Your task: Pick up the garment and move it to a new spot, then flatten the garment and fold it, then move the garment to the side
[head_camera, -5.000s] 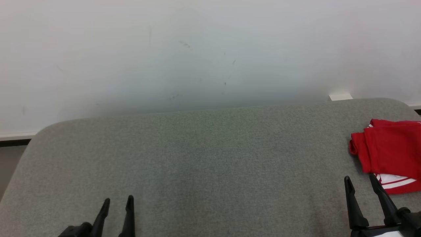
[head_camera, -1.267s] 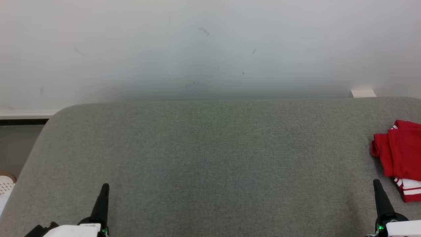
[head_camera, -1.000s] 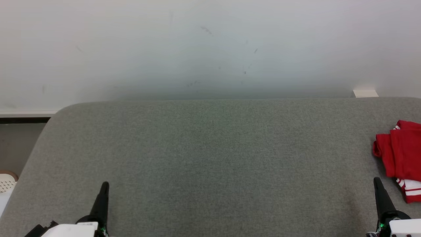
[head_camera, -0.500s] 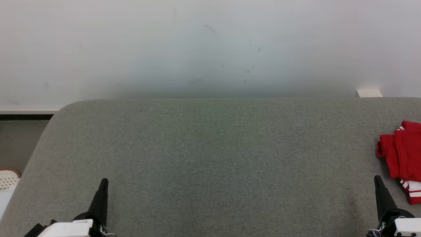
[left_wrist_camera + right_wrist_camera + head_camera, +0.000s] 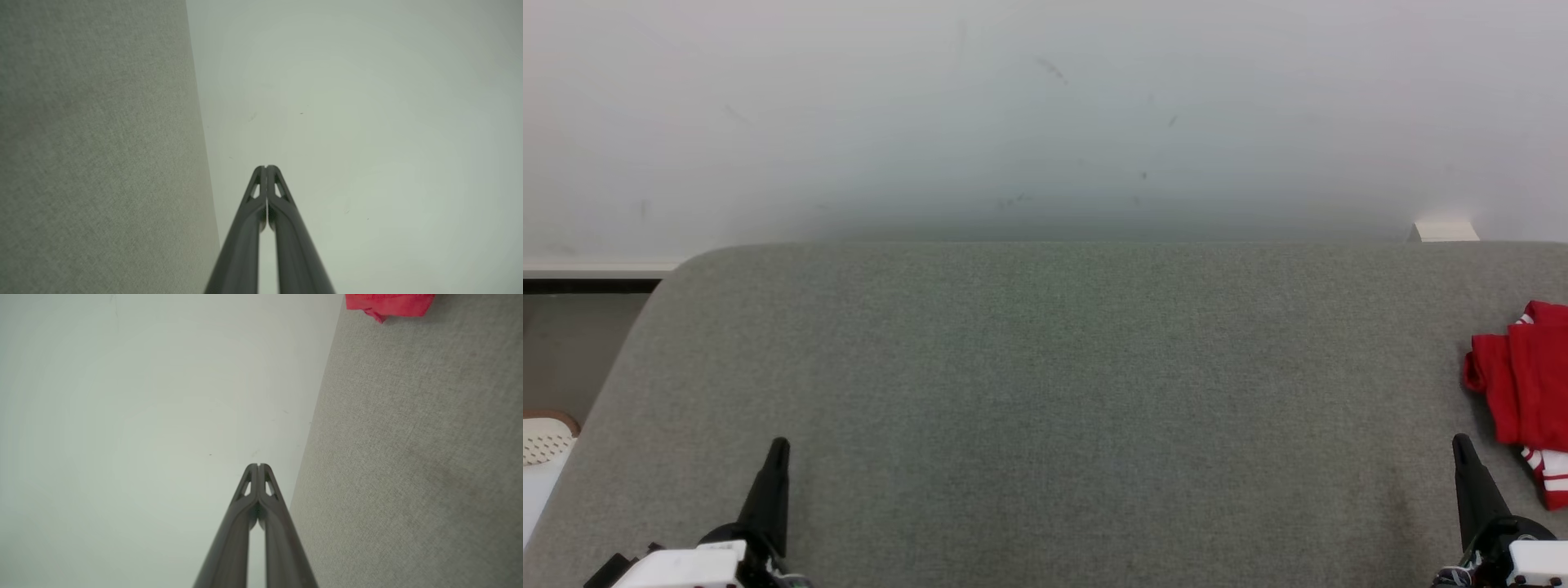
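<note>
Your left end effector [image 5: 778,449] and right end effector [image 5: 1462,447] are pressed together, empty. That garment [image 5: 1521,380] looks soft, light, floppy; pinch its thick folded edge, not one layer.

We see the garment [image 5: 1521,380] at the far right edge of the head view, lying on the grey fabric surface [image 5: 1045,392], closer to its right side than to its middle. It is bright red and folded into a compact bundle, with several layers one over the other. At its near end, a part with white and red stripes comes out from under the red layers. The picture edge cuts it, so we cannot tell its full shape. In the right wrist view, a small red portion shows at the top edge.
</note>
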Tool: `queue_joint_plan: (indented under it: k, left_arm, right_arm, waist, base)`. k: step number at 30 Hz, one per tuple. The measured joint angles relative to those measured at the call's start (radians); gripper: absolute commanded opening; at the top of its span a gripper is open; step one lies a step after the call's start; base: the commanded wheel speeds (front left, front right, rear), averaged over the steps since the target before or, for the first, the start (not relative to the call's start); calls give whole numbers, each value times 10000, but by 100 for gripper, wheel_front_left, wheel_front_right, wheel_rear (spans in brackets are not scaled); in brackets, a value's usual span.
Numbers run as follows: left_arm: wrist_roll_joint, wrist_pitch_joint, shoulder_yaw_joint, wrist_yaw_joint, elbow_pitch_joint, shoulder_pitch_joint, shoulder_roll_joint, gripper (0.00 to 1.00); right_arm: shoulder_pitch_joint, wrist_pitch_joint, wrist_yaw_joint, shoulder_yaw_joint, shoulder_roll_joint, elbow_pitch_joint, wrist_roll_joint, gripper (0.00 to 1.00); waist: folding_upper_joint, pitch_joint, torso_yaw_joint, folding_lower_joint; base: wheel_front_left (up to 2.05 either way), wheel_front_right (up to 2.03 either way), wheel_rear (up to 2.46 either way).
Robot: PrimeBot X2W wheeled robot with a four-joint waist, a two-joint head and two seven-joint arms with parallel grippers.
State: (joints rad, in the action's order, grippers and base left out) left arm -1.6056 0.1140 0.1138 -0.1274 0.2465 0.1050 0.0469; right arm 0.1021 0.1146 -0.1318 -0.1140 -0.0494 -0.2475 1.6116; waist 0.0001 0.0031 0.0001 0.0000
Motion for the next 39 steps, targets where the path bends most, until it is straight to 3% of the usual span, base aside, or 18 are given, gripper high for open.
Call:
queue_joint_plan:
  k: [39]
  left_arm:
    - [0, 0, 4, 0, 0, 4, 0, 0]
  right_arm:
    - [6, 0, 0, 0, 4, 2, 2, 0]
  waist:
    - [0, 0, -1, 0]
  base:
    - [0, 0, 0]
